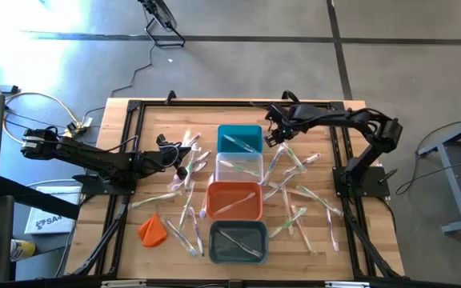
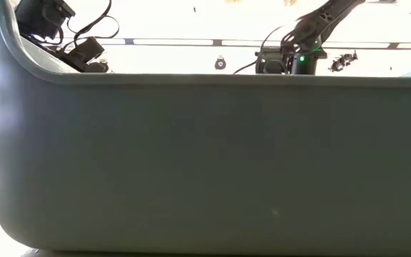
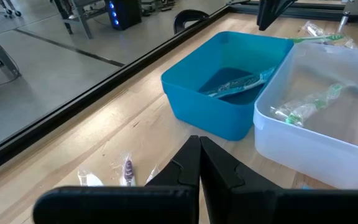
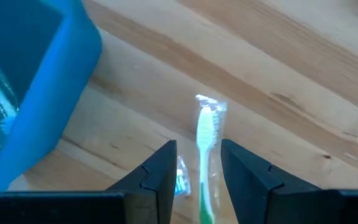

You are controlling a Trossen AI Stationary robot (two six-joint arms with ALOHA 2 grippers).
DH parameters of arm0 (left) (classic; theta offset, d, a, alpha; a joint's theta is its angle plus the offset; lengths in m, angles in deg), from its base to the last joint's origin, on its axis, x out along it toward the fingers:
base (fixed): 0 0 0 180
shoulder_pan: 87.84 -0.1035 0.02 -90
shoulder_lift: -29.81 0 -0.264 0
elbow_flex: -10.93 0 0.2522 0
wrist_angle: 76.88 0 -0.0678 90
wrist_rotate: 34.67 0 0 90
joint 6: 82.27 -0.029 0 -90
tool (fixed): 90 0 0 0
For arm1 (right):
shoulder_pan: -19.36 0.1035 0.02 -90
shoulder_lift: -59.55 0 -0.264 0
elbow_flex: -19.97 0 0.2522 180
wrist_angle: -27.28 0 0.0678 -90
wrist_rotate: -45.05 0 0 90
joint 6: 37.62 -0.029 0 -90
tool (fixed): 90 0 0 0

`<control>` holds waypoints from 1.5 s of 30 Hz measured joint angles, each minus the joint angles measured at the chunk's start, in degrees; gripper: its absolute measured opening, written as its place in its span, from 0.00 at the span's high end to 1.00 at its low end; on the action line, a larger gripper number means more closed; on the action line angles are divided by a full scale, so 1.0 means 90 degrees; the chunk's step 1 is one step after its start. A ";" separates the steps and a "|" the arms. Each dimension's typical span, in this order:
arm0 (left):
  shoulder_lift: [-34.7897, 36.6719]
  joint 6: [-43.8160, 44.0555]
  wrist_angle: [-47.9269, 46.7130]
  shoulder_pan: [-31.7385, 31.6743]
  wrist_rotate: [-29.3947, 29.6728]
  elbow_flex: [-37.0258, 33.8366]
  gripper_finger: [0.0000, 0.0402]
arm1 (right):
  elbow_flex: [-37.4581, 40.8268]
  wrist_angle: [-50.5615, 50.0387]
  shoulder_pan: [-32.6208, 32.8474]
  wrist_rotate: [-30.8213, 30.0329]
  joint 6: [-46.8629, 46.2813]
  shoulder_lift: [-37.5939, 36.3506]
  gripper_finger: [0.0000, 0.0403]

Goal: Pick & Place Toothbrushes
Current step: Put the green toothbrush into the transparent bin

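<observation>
In the middle of the high view, four plastic boxes stand in a row on the wooden table [image 1: 110, 240]. From the top down there is a blue box [image 1: 239, 138], a clear box [image 1: 239, 166], an orange box [image 1: 234, 200] and a grey box [image 1: 238, 242]. Each box has a thin toothbrush or two inside. Many more thin pale plastic toothbrushes [image 1: 184, 210] lie all over the wood on both sides of the row. A small orange cloth lump [image 1: 152, 230] sits at the lower left of the table.

The right gripper [image 1: 274, 136] is just right of the blue box, near the top of the row. In the right wrist view its two dark fingers [image 4: 160, 168] stand on each side of a white and green wrapped toothbrush [image 4: 206, 134], low in the middle of the picture. I cannot tell if they squeeze it or just stand around it.

The left gripper [image 1: 165, 154] is left of the clear box, over some toothbrushes. Its fingers [image 3: 188, 165] are pressed together and hold nothing.
</observation>
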State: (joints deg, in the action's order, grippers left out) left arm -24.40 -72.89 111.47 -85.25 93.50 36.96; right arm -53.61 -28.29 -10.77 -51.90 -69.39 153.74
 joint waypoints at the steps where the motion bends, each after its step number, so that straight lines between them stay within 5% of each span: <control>1: 0.0000 0.0000 0.0000 0.0002 0.0000 0.0000 1.00 | 0.0000 -0.0008 -0.0041 0.0136 0.0083 0.0000 0.71; 17: 0.0000 0.0002 -0.0188 0.0002 -0.0002 0.0000 1.00 | 0.0030 -0.0095 -0.0299 0.0257 0.0224 0.0000 0.71; 45: 0.0000 0.0182 -0.0192 0.0002 -0.0002 0.0000 1.00 | 0.1355 0.0627 -0.0236 0.0451 0.0178 -0.0010 0.72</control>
State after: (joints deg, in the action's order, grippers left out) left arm -24.40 -71.25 109.74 -85.23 93.48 36.96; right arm -41.41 -22.64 -12.89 -47.84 -67.80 153.65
